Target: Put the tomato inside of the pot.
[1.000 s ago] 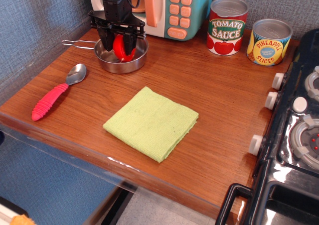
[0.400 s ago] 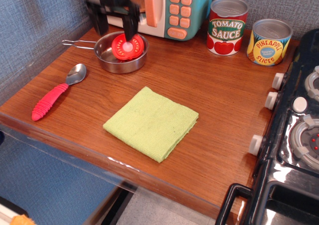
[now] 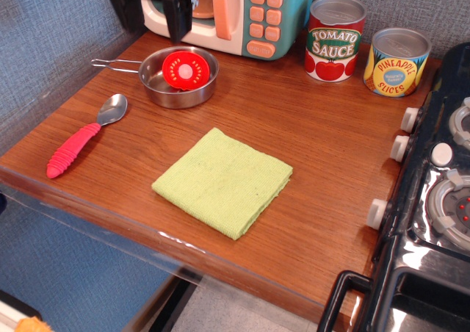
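The red half tomato [image 3: 186, 69] lies inside the shiny steel pot [image 3: 158, 88] at the back left of the counter, its flat cut face with the pale centre turned up. The pot's thin wire handle [image 3: 114, 64] sticks out to the left. My gripper [image 3: 147, 12] is open and empty, raised above and behind the pot at the top left edge of the view. Its two dark fingers [image 3: 178, 12] hang apart, clear of the tomato. The upper part of the gripper is cut off by the frame.
A toy microwave [image 3: 242, 12] stands behind the pot. A Tomato Sauce can [image 3: 335, 38] and a pineapple slices can [image 3: 396, 62] stand at the back right. A red-handled spoon [image 3: 84, 137] lies at the left, a green cloth [image 3: 222, 181] in the middle. A black stove [image 3: 433, 200] borders the right.
The gripper let go of the tomato in the pot, opened, and rose up and to the left. The tomato settled flat, cut face up.
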Controlling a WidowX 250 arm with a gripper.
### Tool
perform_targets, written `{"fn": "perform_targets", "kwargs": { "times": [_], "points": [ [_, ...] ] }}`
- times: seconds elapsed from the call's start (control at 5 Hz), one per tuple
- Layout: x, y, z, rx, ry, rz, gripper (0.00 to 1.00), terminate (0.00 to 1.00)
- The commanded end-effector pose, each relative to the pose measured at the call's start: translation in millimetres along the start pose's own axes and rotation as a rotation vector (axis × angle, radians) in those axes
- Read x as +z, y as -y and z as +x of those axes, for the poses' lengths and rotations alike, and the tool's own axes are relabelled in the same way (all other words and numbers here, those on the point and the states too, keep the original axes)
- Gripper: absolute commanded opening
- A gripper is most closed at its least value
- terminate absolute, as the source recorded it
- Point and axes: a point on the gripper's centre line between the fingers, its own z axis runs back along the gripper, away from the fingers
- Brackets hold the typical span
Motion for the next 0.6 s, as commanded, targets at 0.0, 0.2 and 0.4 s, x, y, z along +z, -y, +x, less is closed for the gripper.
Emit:
{"fn": "perform_targets", "kwargs": {
  "times": [0.0,0.2,0.4],
  "points": [
    [12.2,-0.4,-24.3,-0.016,0.019,0.054,1.0,0.0],
    [12.2,-0.4,-24.3,-0.016,0.019,0.054,1.0,0.0],
    [12.2,-0.4,-24.3,-0.016,0.019,0.054,1.0,1.0]
  ]
}}
